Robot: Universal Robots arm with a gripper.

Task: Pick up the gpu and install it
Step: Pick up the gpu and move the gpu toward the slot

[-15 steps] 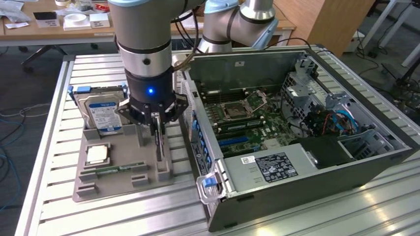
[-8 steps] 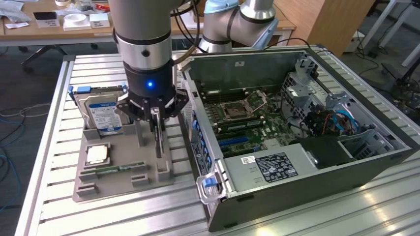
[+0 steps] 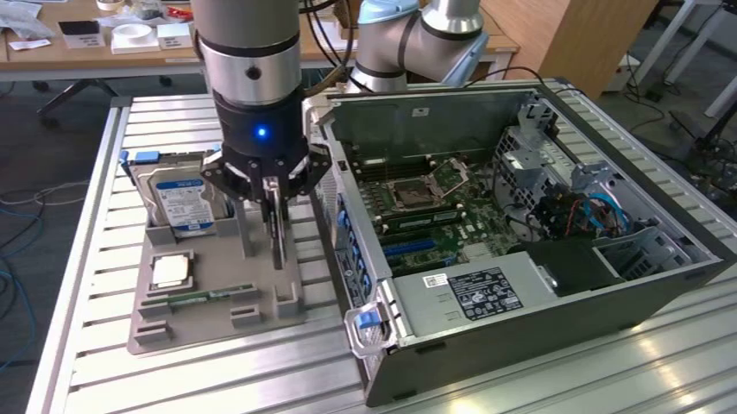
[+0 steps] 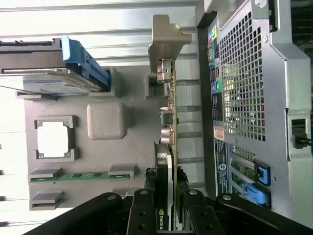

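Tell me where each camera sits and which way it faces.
Exterior view: off the arm, high over the table, looking down on the parts tray and open computer case; the arm and gripper show.
Wrist view: on the wrist, looking down past the gripper, shut on the gpu held on edge above the parts tray.
Shared: gpu, parts tray, hard drive, computer case.

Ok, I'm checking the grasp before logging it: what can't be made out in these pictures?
- gpu faces, wrist view: seen edge-on; the end effector covers its near end.
- Hard drive label text, exterior view: too small to read.
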